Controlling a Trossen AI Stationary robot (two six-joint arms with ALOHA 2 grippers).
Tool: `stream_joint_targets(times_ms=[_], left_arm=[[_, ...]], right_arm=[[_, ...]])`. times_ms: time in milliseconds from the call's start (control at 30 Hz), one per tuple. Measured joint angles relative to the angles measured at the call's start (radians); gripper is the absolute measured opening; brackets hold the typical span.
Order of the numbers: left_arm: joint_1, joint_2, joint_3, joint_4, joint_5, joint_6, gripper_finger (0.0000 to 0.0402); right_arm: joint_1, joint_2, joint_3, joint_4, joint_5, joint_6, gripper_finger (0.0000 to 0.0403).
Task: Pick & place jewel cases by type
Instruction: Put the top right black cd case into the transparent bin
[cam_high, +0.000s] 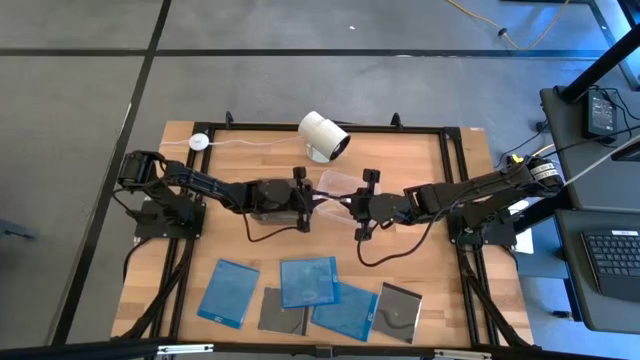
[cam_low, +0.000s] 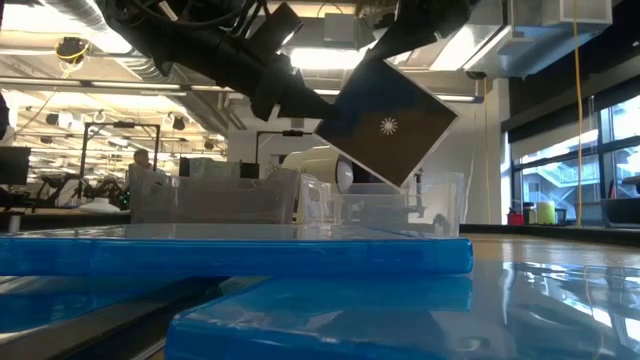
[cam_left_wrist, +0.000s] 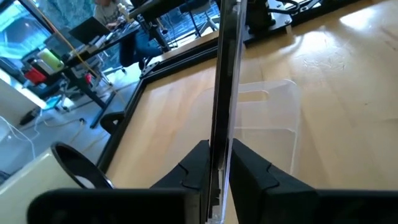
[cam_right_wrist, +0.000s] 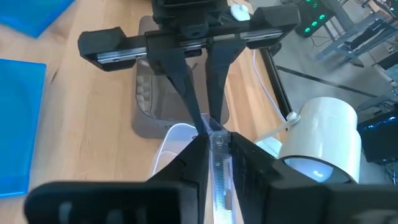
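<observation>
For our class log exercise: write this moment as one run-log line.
left gripper: shut on dark jewel case | right gripper: shut on same case | held mid-air above clear tub

Pale wooden table top (cam_high: 420, 160) with visible grain; glossy translucent blue plastic jewel cases (cam_high: 308, 280); clear smooth plastic tub (cam_low: 440, 205); matt black gripper fingers (cam_right_wrist: 186, 71).

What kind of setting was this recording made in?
Most likely a robotics lab or open workshop: a framed wooden table stands on a taped concrete floor, a laptop sits on a side bench, and the low view shows exposed ceiling ducts over rows of workbenches.
</observation>
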Motion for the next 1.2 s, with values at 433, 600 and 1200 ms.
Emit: stream_joint_targets(times_ms=[433, 600, 1200], left_arm=[[0.0, 0.0, 0.0, 0.004, -0.027, 0.245, 0.0041], [0.001, 0.0, 0.0, 0.008, -0.063, 0.575, 0.0041], [0.001, 0.0, 0.0, 0.009, -0.033, 1.751, 0.0049]], right_arm=[[0.086, -0.078, 0.034, 0.063, -0.017, -0.045, 0.0078], [0.12, -0.112, 0.034, -0.032, -0.016, 0.05, 0.0078], [0.13, -0.113, 0.034, -0.123, -0.015, 0.159, 0.0078]])
